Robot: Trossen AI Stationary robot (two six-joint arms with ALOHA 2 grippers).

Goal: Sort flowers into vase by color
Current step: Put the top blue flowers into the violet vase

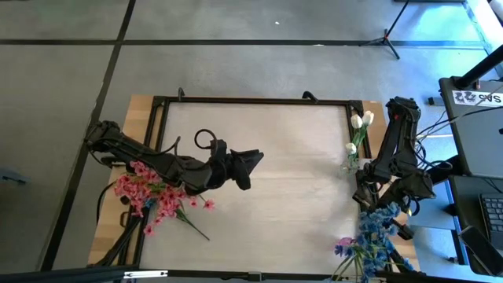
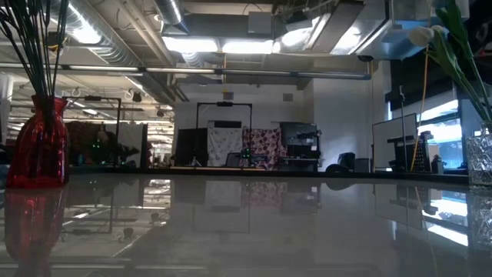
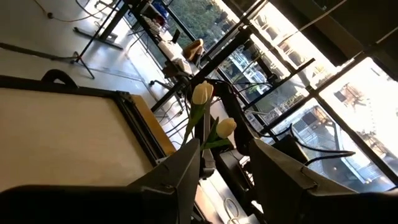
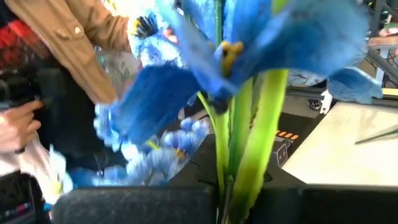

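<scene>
Right gripper [image 1: 383, 211] sits at the table's right edge, directly over the blue flowers [image 1: 376, 236], and its wrist view shows the fingers closed on a green stem [image 4: 258, 143] with a blue bloom above. Left gripper [image 1: 253, 161] hangs over the table's middle, fingers spread, holding nothing. Pink flowers [image 1: 153, 192] stand bunched at the left edge in a red vase [image 2: 38, 142]; white tulip buds [image 1: 360, 122] stand far right. Whether the blue bunch's vase lies below the stem cannot be told. Recommended: keep the stem upright, lower it straight into the blue bunch, part the fingers only once it is seated
</scene>
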